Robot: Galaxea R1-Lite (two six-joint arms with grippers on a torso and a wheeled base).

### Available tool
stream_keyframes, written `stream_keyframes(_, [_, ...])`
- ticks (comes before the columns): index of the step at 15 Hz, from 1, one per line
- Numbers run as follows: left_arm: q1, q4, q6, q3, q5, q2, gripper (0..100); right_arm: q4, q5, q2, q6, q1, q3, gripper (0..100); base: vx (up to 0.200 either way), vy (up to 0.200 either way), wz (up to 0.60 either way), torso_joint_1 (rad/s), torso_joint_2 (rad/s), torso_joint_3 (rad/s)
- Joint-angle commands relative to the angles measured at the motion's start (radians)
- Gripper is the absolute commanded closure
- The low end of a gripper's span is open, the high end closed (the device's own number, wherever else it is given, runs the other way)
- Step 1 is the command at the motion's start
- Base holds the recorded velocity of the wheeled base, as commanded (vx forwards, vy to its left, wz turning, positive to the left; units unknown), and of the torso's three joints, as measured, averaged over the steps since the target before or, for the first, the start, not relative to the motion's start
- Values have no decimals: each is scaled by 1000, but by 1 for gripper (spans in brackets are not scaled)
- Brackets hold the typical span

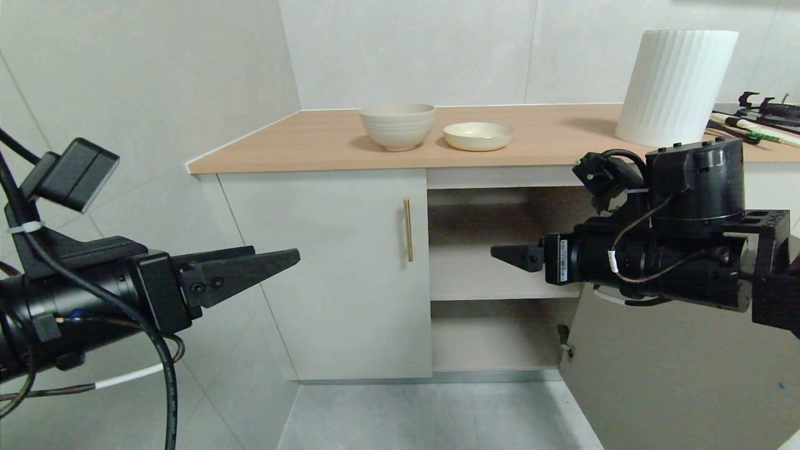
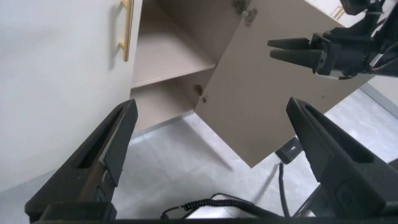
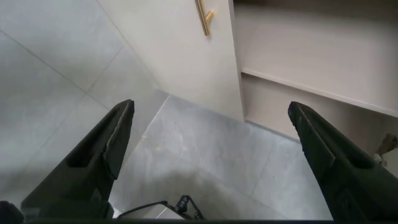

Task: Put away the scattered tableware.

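Two grippers being held wide open, empty: left gripper (image 1: 284, 257), right gripper (image 1: 506, 253); bowl (image 1: 397, 126) standing untouched on countertop.

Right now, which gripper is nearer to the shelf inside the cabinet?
Right. The right gripper is before the open shelf; the left gripper is before the closed door.

Countertop (image 1: 300, 140) matt wood grain; bowl (image 1: 397, 126), dish (image 1: 478, 135) smooth satin ceramic; handle (image 1: 408, 229) glossy brass-look metal.
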State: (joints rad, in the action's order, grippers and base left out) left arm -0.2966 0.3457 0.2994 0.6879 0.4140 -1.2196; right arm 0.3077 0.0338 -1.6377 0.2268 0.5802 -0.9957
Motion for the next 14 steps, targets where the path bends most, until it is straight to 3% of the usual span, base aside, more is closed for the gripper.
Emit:
stream_keyframes(1, [1,1,-3,5,0,2,0,2,0,7,0,-2,0,0,0,0,0,0,0,0])
stream_keyframes(13, [2,-1,-2,5,0,9,0,13,14,87,-64,6,81,0,200,0,0,2,0,4])
stream_keyframes(14, [2,-1,-2,5,0,11,0,13,14,91,-64,9,83,0,0,0,0,0,0,0])
